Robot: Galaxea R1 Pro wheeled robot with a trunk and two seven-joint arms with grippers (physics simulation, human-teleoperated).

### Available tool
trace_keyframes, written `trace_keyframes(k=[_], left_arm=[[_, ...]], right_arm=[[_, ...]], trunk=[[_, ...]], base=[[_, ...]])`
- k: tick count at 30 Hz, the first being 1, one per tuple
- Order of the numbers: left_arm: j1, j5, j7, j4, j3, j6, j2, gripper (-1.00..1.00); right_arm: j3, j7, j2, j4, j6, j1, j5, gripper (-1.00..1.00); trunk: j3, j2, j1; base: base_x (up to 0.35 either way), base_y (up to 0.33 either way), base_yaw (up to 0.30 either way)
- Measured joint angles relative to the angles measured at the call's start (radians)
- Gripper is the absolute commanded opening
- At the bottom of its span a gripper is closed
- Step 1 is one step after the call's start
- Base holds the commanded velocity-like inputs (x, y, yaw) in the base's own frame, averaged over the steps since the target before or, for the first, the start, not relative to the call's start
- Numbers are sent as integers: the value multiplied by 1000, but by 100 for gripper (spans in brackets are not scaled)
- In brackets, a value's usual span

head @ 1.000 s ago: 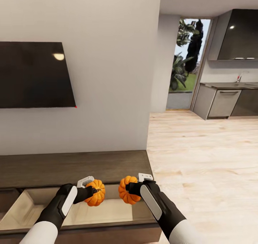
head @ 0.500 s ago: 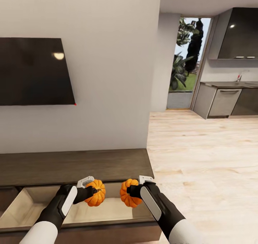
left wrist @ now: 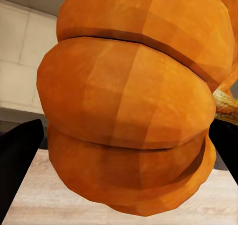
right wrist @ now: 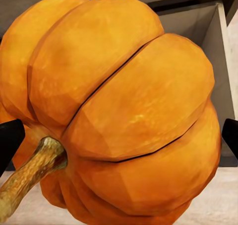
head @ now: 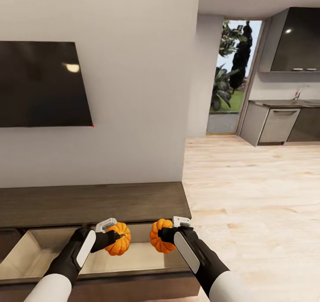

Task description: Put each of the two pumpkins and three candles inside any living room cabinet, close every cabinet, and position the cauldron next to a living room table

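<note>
— Above the open drawer, what is each arm holding?
— Both hold a pumpkin. The left end effector [head: 116, 239] is closed on one orange pumpkin [head: 118, 239], and the right end effector [head: 165, 237] is closed on the other pumpkin [head: 159, 242]. The two pumpkins hang near each other with a small gap between them.

— Where is the drawer?
— It belongs to the cabinet [head: 89, 202], a long, low, dark-brown wooden unit against the white wall. Its drawer [head: 142, 255] is pulled out toward the camera, showing a pale beige inside. Both pumpkins sit over that opening.

— What do the wrist cameras show?
— The left wrist view shows its pumpkin [left wrist: 129, 101] very close, ribbed and orange, with dark finger tips at either side. The right wrist view shows its pumpkin [right wrist: 114, 115] with a curved tan stem [right wrist: 29, 178], and the drawer's beige corner behind it.

— What else is around?
— A black TV [head: 40, 84] hangs on the wall above the cabinet. Light wood floor [head: 253, 195] runs right toward a kitchen with grey cupboards.
</note>
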Motion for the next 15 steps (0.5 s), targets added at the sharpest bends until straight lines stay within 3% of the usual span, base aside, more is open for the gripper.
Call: trace_keyframes(k=[15], left_arm=[[0, 4, -1, 0, 0, -3, 0, -100]], right_arm=[[33, 0, 0, 0, -31, 0, 1, -100]], trunk=[[-47, -105, 58]], base=[[0, 0, 0]])
